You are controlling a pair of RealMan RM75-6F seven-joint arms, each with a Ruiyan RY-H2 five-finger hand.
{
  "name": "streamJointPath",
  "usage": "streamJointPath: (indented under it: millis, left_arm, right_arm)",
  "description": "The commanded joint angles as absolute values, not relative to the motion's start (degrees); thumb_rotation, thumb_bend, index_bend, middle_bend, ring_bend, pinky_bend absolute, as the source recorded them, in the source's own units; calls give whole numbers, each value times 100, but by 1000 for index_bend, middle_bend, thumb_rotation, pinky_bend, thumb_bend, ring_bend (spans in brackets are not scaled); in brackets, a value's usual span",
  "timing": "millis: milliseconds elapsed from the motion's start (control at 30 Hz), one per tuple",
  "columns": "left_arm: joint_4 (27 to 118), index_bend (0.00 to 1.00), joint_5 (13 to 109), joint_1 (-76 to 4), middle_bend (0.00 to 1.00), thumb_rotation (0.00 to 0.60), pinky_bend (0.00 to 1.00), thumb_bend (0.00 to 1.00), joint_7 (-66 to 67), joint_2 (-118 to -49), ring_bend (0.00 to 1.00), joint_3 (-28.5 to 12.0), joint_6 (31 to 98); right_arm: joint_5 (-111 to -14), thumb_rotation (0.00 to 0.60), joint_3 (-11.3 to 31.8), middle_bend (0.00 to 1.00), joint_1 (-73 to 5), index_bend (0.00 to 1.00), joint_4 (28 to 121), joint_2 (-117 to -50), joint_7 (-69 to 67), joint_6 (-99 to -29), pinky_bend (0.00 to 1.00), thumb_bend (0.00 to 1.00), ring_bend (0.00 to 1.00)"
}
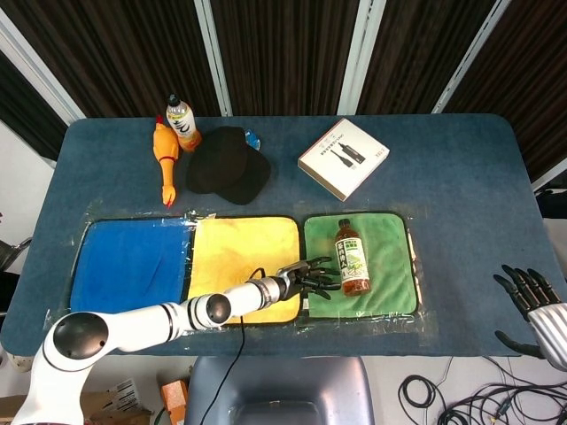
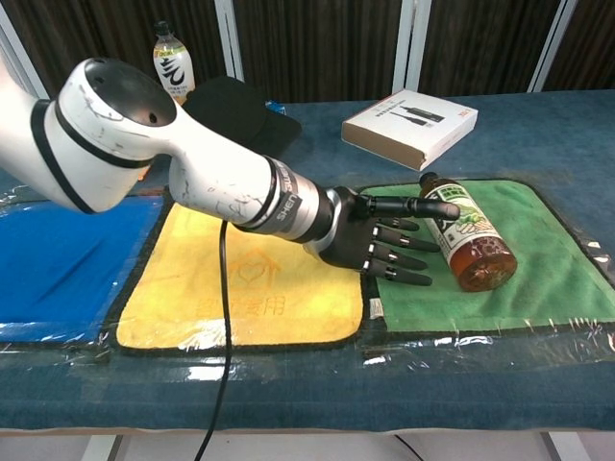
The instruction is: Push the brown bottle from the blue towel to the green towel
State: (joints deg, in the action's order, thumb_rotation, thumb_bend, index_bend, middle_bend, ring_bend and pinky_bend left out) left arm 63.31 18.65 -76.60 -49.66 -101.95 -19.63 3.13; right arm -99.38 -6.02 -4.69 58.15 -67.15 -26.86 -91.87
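Brown bottle [image 1: 352,269] lies on its side on the green towel [image 1: 390,257]; our left hand [image 2: 370,240], fingers spread and extended, seems to touch its flank. Our right hand [image 1: 532,301] hangs spread off the bench [image 1: 443,168].

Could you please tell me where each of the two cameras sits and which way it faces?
Head view: high above, looking down on the table; shows left hand, right hand.
Chest view: low at the near edge, facing across; shows left hand.
Shared: brown bottle on green towel.
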Motion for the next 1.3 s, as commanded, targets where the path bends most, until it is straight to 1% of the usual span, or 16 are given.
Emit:
streamJointPath:
  millis: [33, 167, 267, 367, 500, 567, 667, 700, 733, 767, 833, 867, 933, 1000, 1133, 1300]
  left_arm:
    - [6401, 0, 1997, -7600, 177, 600, 414, 150, -4899, -10274, 134, -2119, 493]
    - [6649, 0, 2300, -7460, 177, 600, 410, 150, -4665, -10225, 134, -2242, 833]
    - [7129, 0, 2693, -7308, 177, 600, 379, 153, -4272, -10059, 130, -2190, 1560]
    - [7902, 0, 3180, -7139, 177, 600, 333, 161, -3500, -9703, 127, -1819, 2711]
    - [9363, 0, 3894, -6699, 186, 600, 299, 171, -1849, -9027, 126, -1092, 4965]
    - [9984, 0, 4410, -6404, 184, 600, 284, 175, -1122, -8675, 122, -749, 5888]
    - [10758, 0, 5540, -5784, 124, 600, 223, 176, 66, -8004, 79, 31, 7282]
    - [10867, 0, 5910, -5585, 89, 600, 201, 176, 317, -7856, 56, 257, 7625]
    - [10870, 0, 6526, -5227, 61, 600, 187, 173, 821, -7571, 36, 715, 8239]
    - [10800, 0, 6970, -4946, 36, 600, 175, 168, 1080, -7413, 20, 1020, 8659]
    - [10425, 0, 7797, -4259, 4, 600, 146, 153, 1429, -7159, 0, 1629, 9501]
    - [10226, 0, 8062, -3957, 0, 600, 134, 146, 1431, -7104, 0, 1826, 9811]
    - [9739, 0, 8420, -3284, 0, 600, 124, 141, 1228, -7048, 0, 2195, 10316]
    - [9326, 0, 8461, -2675, 0, 600, 119, 138, 1017, -7065, 0, 2383, 10624]
    - [8789, 0, 8279, -1801, 0, 600, 115, 136, 624, -7291, 0, 2341, 10880]
    - [8695, 0, 8420, -1415, 0, 600, 115, 131, 591, -7287, 0, 2259, 10739]
  right_arm:
    - [-9938, 600, -609, 6, -468, 0, 5801, -6712, -2704, -9177, 0, 139, 0]
    - [-9946, 600, -618, 6, -455, 0, 5787, -6708, -2724, -9195, 0, 139, 0]
    - [-9955, 600, -620, 6, -444, 0, 5786, -6707, -2720, -9220, 0, 139, 0]
    - [-9963, 600, -628, 6, -444, 0, 5784, -6712, -2693, -9209, 0, 139, 0]
    - [-9963, 600, -632, 6, -448, 0, 5807, -6716, -2622, -9177, 0, 139, 0]
    - [-9958, 600, -630, 6, -448, 0, 5832, -6718, -2568, -9163, 0, 139, 0]
    - [-9931, 600, -615, 6, -444, 0, 5896, -6715, -2465, -9139, 0, 139, 0]
    - [-9920, 600, -611, 6, -443, 0, 5919, -6714, -2428, -9126, 0, 139, 0]
    - [-9898, 600, -611, 6, -446, 0, 5981, -6702, -2345, -9072, 0, 139, 0]
    - [-9879, 600, -613, 5, -454, 0, 6053, -6682, -2266, -9013, 0, 139, 0]
    - [-9838, 600, -623, 2, -493, 0, 6308, -6598, -1998, -8832, 0, 139, 0]
    - [-9826, 600, -623, 0, -516, 0, 6447, -6557, -1856, -8757, 0, 139, 0]
    - [-9788, 600, -608, 0, -563, 0, 6828, -6454, -1493, -8609, 0, 139, 0]
    - [-9728, 600, -575, 0, -595, 0, 7247, -6357, -1070, -8488, 0, 139, 0]
    - [-9511, 600, -463, 0, -558, 0, 7997, -6289, -183, -8384, 0, 139, 0]
    - [-9433, 600, -379, 0, -439, 0, 8383, -6397, 144, -8559, 0, 139, 0]
